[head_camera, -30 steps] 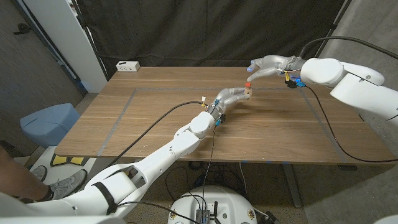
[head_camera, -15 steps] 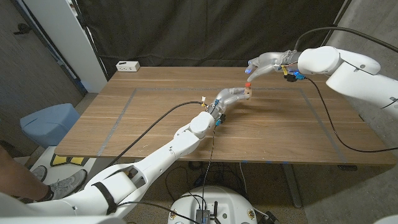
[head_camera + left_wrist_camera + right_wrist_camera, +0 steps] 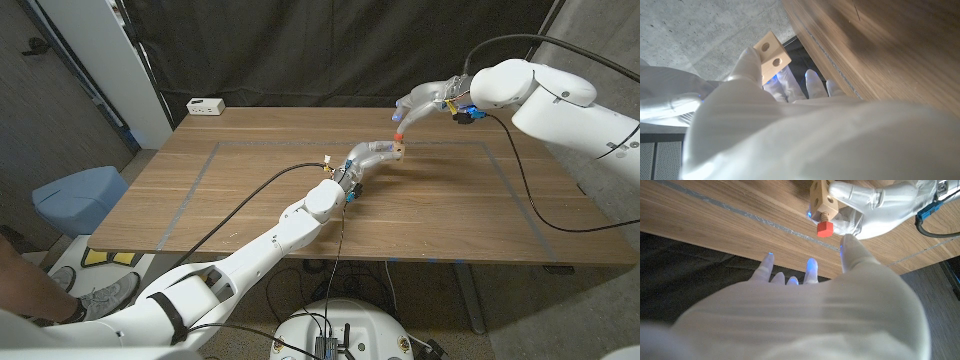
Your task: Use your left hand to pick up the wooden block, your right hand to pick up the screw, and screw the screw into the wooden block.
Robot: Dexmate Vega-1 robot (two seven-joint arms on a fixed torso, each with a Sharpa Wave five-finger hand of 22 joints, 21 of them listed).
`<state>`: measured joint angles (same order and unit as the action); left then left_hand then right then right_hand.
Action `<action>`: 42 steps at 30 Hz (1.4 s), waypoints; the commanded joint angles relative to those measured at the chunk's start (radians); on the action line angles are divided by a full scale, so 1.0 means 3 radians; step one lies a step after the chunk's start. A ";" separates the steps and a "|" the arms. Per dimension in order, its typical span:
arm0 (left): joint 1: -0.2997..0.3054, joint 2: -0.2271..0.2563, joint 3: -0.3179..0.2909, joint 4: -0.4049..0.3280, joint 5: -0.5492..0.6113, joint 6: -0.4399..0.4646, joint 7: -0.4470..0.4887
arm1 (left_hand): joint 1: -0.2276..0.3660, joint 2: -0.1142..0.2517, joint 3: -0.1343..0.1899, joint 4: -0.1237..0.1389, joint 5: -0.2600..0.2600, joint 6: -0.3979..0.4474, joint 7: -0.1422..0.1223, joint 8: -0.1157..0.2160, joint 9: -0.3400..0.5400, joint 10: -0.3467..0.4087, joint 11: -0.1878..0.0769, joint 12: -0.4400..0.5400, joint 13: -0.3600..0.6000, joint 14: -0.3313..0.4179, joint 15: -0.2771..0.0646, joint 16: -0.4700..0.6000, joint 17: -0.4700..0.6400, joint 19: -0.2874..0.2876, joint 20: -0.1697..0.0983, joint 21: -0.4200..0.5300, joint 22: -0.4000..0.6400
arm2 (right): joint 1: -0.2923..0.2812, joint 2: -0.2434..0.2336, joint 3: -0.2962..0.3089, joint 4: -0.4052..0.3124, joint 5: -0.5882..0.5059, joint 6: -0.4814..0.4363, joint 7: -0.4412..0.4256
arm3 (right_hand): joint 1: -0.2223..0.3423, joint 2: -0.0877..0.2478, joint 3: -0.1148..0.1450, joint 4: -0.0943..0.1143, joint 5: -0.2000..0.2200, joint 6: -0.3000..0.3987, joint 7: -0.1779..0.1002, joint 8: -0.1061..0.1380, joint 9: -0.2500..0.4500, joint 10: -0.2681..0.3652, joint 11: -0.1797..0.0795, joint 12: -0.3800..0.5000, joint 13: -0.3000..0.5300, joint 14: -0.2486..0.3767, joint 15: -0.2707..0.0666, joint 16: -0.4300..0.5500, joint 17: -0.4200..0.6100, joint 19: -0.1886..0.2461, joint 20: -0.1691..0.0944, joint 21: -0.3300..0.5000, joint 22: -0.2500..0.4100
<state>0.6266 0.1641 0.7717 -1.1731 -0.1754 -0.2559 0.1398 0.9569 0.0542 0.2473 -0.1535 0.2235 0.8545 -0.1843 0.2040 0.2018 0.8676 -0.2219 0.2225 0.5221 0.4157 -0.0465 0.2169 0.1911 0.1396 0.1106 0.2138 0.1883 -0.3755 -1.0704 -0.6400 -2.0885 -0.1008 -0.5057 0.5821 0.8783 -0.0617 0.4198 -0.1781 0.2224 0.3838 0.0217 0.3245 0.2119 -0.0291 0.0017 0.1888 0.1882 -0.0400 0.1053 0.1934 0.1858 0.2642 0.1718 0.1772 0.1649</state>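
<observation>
My left hand (image 3: 370,157) grips the small wooden block (image 3: 398,150) just above the table's far middle. In the left wrist view the block (image 3: 771,55) shows two round holes beyond my fingers (image 3: 747,62). The screw (image 3: 824,228), with a red square head, sticks out of the block (image 3: 820,197), which my left hand (image 3: 880,205) holds. My right hand (image 3: 420,103) hovers just behind and above the block, fingers spread and holding nothing. In the right wrist view its fingertips (image 3: 847,242) stand close to the red head without touching it.
The wooden table (image 3: 250,190) carries grey tape lines. A white box (image 3: 205,105) sits at its back left corner. A blue bin (image 3: 80,195) stands on the floor to the left, and a person's leg and shoe (image 3: 60,290) show at the bottom left.
My right arm has swung back and to the left, with its elbow raised, while the hand stays above the block. The left hand and block have not moved.
</observation>
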 commanded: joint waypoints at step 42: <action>-0.0021 0.0000 0.0025 0.0008 0.0016 0.0027 -0.0022 | 0.0020 0.0032 0.0010 0.0014 0.0010 0.0058 0.0015 0.0022 0.0016 0.0038 0.0008 0.0027 0.0019 0.0024 -0.0227 -0.0006 0.0002 -0.0004 0.0005 0.0014 0.0012 | 0.0447 0.0338 -0.0522 0.0045 -0.1118 -0.0478 0.1062 | 0.0145 0.0018 0.0070 0.0030 -0.0075 0.0480 0.0092 0.0213 0.0126 0.0173 0.0037 0.0051 0.0011 0.0204 0.0088 0.0060 0.0007 0.0138 -0.0032 0.0063 0.0014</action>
<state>0.6194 0.1633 0.7776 -1.1671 -0.1711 -0.2502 0.1342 0.9643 0.0541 0.2478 -0.1530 0.2195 0.8545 -0.1843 0.2033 0.2018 0.8678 -0.2221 0.2237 0.5220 0.4157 -0.0465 0.2169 0.1911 0.1396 0.1106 0.2138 0.1883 -0.2464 -0.9798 -0.7786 -2.0770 -0.3896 -0.6307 0.8772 0.9073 -0.0589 0.4338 -0.1697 0.2029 0.5149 0.0518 0.3800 0.2443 0.0121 0.0132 0.1965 0.1882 0.0145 0.1304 0.2070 0.1861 0.2987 0.1661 0.1895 0.1649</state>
